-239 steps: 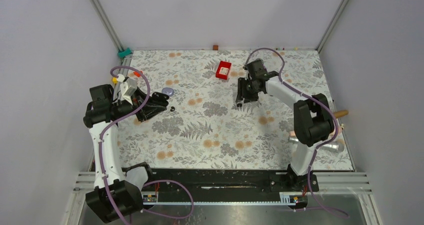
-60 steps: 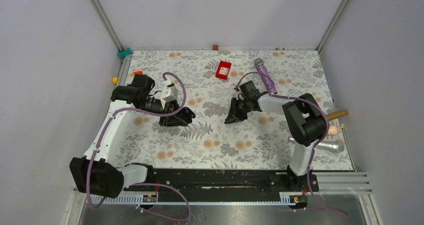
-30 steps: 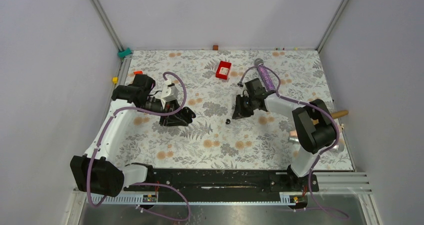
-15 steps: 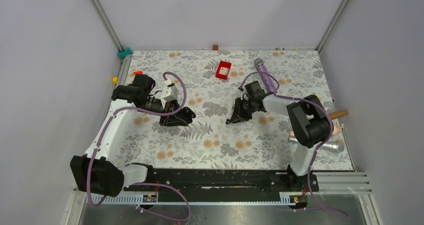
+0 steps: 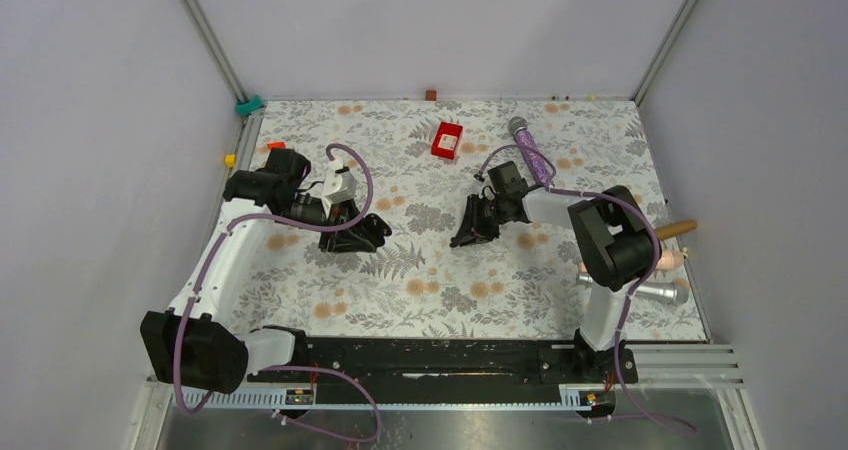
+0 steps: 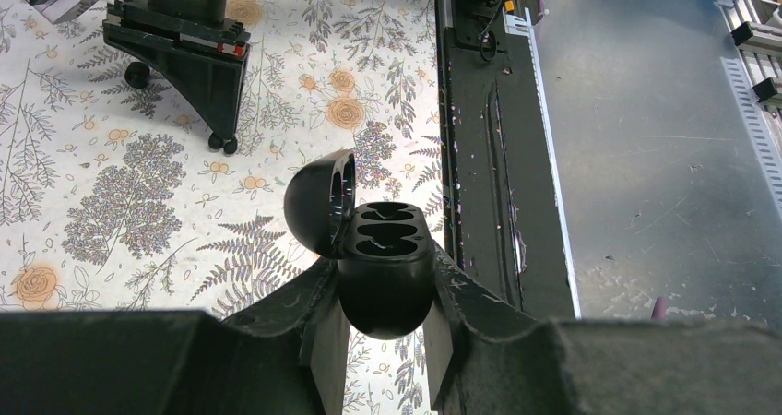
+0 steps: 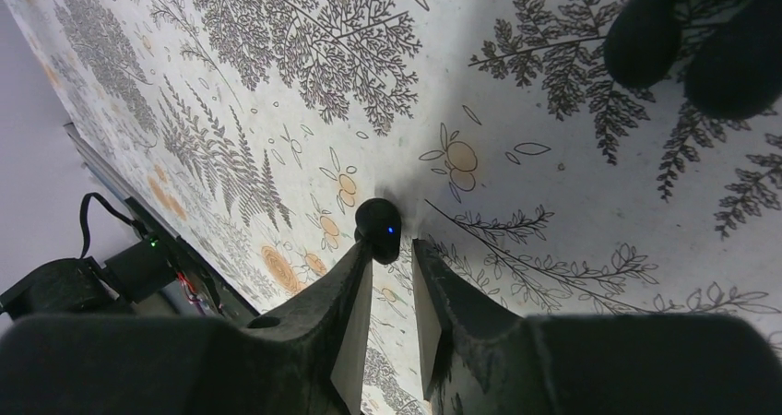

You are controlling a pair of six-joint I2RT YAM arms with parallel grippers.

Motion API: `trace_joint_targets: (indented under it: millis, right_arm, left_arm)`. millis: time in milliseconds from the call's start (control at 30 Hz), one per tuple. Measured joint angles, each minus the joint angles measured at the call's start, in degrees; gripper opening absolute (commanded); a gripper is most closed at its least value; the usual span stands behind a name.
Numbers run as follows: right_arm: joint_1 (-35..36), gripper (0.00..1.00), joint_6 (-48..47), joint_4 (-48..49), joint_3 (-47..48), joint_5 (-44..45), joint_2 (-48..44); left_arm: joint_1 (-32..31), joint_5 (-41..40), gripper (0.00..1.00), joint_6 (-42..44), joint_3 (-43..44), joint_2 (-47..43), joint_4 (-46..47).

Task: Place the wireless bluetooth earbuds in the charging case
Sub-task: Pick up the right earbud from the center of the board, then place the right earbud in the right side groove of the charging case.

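- Left gripper (image 6: 384,266) is clamped tight on the small glossy oval charging case (image 6: 383,297), which looks dark in the wrist view. Its hinged lid (image 6: 318,203) is open and both wells are empty.
- Right gripper (image 7: 392,247) sits low, jaws a narrow slit apart and gripping nothing.
- A tiny glossy black earbud (image 7: 376,226), blue light lit, lies on the floral-print worktop (image 7: 553,203) at one fingertip.

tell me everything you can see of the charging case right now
The charging case is a small smooth egg-shaped clamshell that looks dark and glossy in the left wrist view. Its hinged lid stands open, tipped to one side, baring two moulded wells, both empty. The left gripper is shut on its lower body, one finger on each side. In the top view it is a dark rounded shape at the gripper's fingertips.
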Motion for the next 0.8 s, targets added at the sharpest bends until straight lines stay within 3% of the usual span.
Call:
trace_joint_targets:
  millis: [367, 567, 800]
  right_arm:
    - [0.1, 0.16, 0.9, 0.9, 0.0, -1.6, 0.8]
    - [0.1, 0.13, 0.2, 0.7, 0.0, -1.5, 0.2]
    - [0.1, 0.11, -4.9, -1.4, 0.1, 0.5, -11.8]
  left_arm:
    - [0.0, 0.0, 0.0, 0.0, 0.0, 0.0, 0.0]
    - [0.0, 0.0, 0.0, 0.0, 0.0, 0.0, 0.0]
    - [0.0, 0.2, 0.0, 0.0, 0.0, 0.0, 0.0]
